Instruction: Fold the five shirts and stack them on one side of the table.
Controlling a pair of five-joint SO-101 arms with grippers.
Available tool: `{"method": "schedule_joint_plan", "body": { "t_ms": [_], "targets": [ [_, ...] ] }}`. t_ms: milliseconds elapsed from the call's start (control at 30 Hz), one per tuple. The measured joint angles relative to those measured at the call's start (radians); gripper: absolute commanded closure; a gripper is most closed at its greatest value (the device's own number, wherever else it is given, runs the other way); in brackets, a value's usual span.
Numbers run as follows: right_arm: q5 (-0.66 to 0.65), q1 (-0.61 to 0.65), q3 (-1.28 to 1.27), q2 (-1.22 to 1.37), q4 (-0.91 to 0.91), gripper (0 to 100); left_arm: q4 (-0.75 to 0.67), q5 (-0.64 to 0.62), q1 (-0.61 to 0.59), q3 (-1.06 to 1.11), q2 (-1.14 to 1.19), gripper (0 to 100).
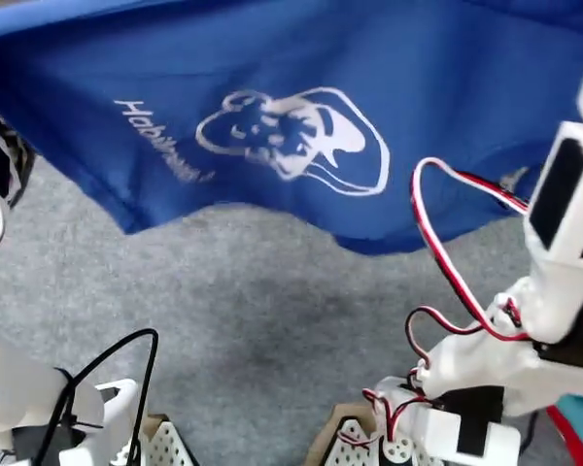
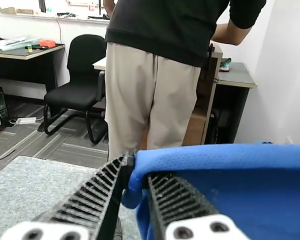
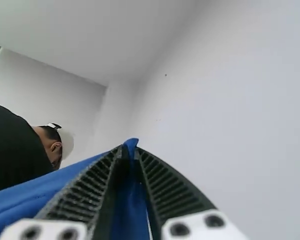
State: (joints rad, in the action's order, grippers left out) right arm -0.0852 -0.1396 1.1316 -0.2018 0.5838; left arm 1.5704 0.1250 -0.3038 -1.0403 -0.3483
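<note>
The left gripper and right gripper each clench an edge of the shirt, which hangs spread between them, likely for laying flat.

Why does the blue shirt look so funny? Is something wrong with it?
Nothing is broken or spilled. The blue shirt hangs in the air over the grey table, pinched at its edge by the left gripper and the right gripper. Its bottom edge sags unevenly and the white picture sits tilted.
</note>
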Motion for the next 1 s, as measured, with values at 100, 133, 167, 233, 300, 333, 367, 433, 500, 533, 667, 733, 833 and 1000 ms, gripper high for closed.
{"method": "schedule_joint_plan", "body": {
  "t_ms": [100,133,167,233,300,333,367,433,500,533,667,733,833,1000],
  "targets": [
    [-0.009,0.034,-0.023,0.002,0.000,99.3,0.000,0.000,0.000,0.000,0.000,98],
    [-0.009,0.038,-0.040,0.002,0.000,99.3,0.000,0.000,0.000,0.000,0.000,98],
    [-0.009,0.041,-0.054,0.002,0.000,99.3,0.000,-0.002,0.000,0.000,0.000,98],
    [-0.009,0.043,-0.081,0.006,0.000,99.3,0.000,-0.002,0.000,0.000,0.000,98],
    [-0.009,0.043,-0.103,0.008,0.000,99.3,0.000,-0.002,0.000,0.000,0.000,98],
    [-0.009,0.043,-0.112,0.008,0.000,99.3,0.000,-0.002,0.000,0.000,0.000,98],
    [-0.009,0.044,-0.118,0.008,0.000,99.3,0.000,-0.002,0.000,0.000,0.000,98],
    [-0.009,0.044,-0.140,0.008,0.000,99.3,0.014,-0.002,0.000,0.000,0.000,98],
    [-0.009,0.044,-0.173,0.008,0.000,99.3,0.032,-0.002,0.000,0.002,0.000,98],
    [-0.009,0.046,-0.190,0.008,0.000,99.3,0.034,-0.002,0.000,0.008,0.000,98],
    [-0.015,0.046,-0.275,0.008,0.000,99.3,0.021,-0.002,0.000,0.086,0.000,98],
    [-0.015,0.046,-0.318,0.009,0.000,99.3,-0.005,-0.002,0.000,0.140,0.000,98],
    [-0.015,0.046,-0.382,0.021,-0.015,99.3,-0.058,-0.002,0.000,0.233,0.000,98],
    [-0.015,0.048,-0.471,0.121,-0.149,99.3,-0.167,-0.002,0.000,0.416,0.003,98]
  ]
}}
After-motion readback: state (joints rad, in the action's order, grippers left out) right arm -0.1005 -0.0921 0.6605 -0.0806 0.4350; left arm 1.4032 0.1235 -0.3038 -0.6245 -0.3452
